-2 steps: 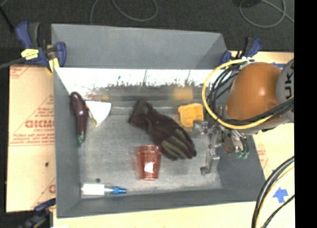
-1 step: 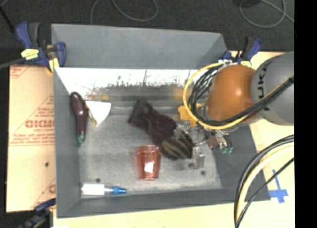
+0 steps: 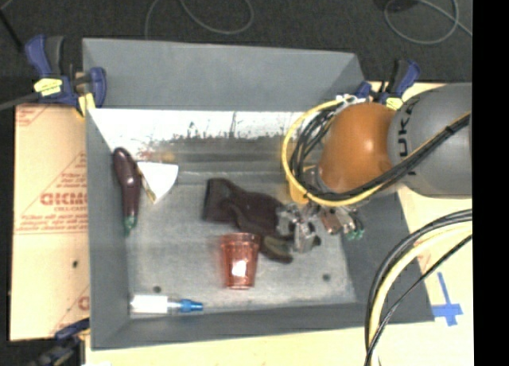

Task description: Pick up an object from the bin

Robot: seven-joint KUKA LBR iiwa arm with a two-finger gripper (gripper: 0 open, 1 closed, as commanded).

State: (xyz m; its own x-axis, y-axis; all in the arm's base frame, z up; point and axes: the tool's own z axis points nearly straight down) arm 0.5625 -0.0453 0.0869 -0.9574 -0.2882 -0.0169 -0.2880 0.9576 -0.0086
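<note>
Though limp — dark brown cloth (image 3: 235, 204)

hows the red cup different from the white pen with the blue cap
The red cup is translucent, short and wide; the white pen is opaque, thin and long, with a blue cap. The cup lies mid-bin, beside the dark cloth and near the tool; the pen lies along the view's lower wall, apart from the rest. Both rest on the bin floor.
</note>
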